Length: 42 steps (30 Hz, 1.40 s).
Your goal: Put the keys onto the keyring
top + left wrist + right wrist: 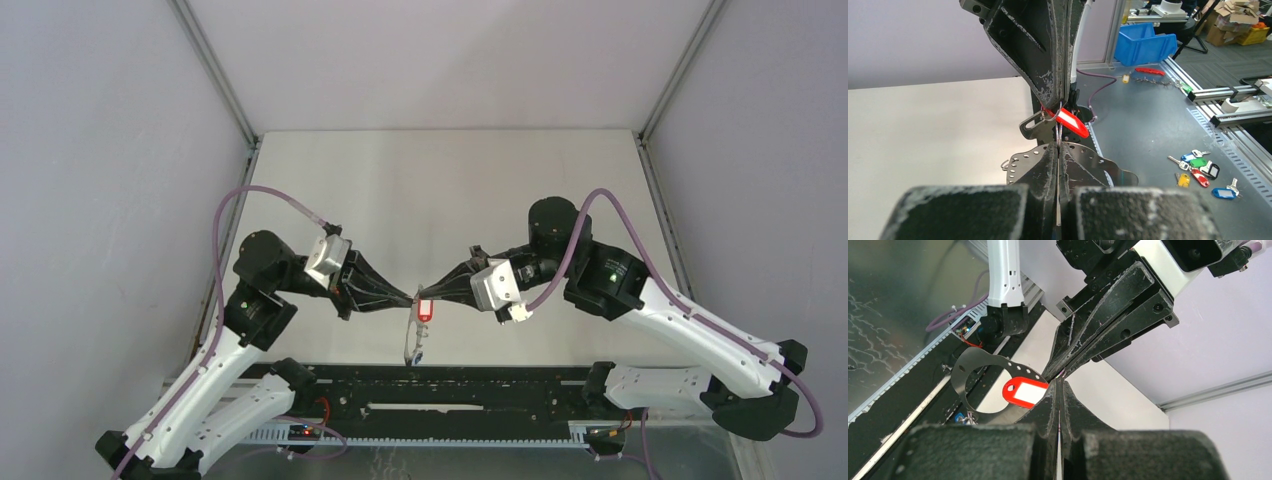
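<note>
Both grippers meet tip to tip above the near table edge. My left gripper (410,296) (1059,146) is shut on a thin wire loop (1059,134). My right gripper (428,293) (1058,382) is shut on the same loop from the other side. The red key (423,313) (1071,123) (1024,392) hangs from the loop by its red head, its grey shank (1032,126) beside it. The keyring (1020,161) (966,366), a dark flat ring with small holes along its rim, hangs under the tips. The blue key (959,417) (418,352) dangles at its lower rim.
A black rail (450,385) runs along the near edge under the hanging ring. Grey walls and metal posts enclose the white table (450,190). Beyond it, several spare coloured keys (1200,167) lie on a grey bench near a blue bin (1145,45).
</note>
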Tool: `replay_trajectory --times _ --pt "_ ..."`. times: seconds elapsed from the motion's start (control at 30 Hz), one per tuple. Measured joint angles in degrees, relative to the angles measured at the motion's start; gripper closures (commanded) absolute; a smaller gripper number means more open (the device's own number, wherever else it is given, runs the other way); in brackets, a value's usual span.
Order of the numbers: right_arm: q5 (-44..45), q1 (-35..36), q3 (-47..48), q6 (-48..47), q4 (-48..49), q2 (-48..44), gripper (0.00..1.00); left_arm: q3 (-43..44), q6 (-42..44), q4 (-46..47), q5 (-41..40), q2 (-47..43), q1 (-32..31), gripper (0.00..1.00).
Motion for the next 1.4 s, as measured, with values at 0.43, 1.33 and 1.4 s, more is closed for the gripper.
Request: replay_trajectory --times 0.43,1.33,1.4 --pt "0.3 0.0 0.1 -0.8 -1.4 1.0 1.00 0.0 0.5 -1.0 0.0 0.0 0.0 1.00" --pt "-0.5 0.1 0.1 -1.0 -2.6 0.9 1.00 0.0 3.1 -4.4 -1.5 0.0 -0.2 1.00" --pt "-0.5 0.1 0.1 -1.0 -2.6 0.9 1.00 0.0 3.2 -4.6 -1.6 0.0 -0.2 1.00"
